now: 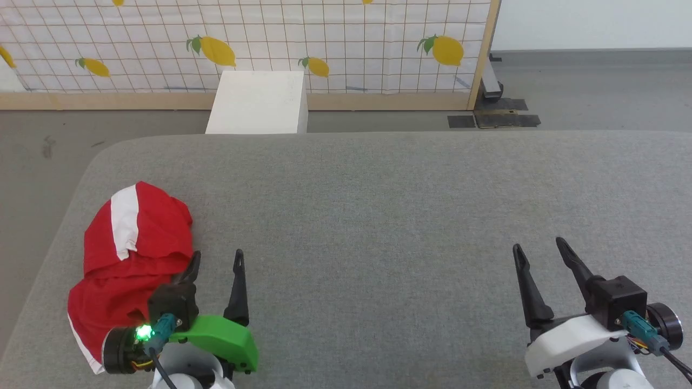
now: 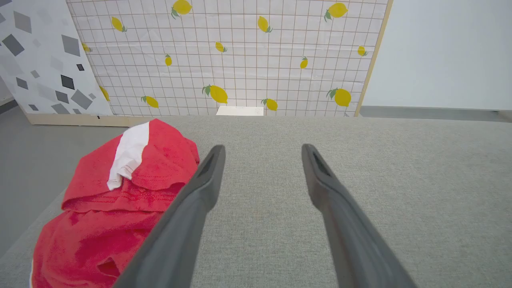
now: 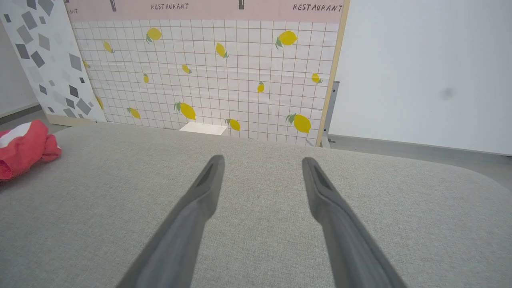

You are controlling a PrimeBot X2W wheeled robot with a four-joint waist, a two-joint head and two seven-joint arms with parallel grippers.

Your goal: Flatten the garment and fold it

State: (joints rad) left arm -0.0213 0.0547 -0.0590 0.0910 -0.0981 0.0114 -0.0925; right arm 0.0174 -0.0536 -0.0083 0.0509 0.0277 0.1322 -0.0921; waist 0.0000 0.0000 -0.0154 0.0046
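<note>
The garment [image 1: 135, 243] lies crumpled in a heap near the left edge of the grey padded table, bright red with a broad white stripe. The left wrist view shows the garment [image 2: 120, 192] bunched at the left, and in the right wrist view the garment [image 3: 22, 150] sits far off at the left edge. My left gripper [image 1: 216, 259] is open just right of the heap, its left finger close beside the red cloth, nothing between the fingers. My right gripper [image 1: 540, 246] is open over bare table at the lower right, far from the garment.
The grey padded table [image 1: 378, 216] has rounded far corners and a left edge close to the garment. Behind it stand a white box [image 1: 258, 102] on the floor and a lemon-patterned panel [image 1: 243, 43] with a wooden frame.
</note>
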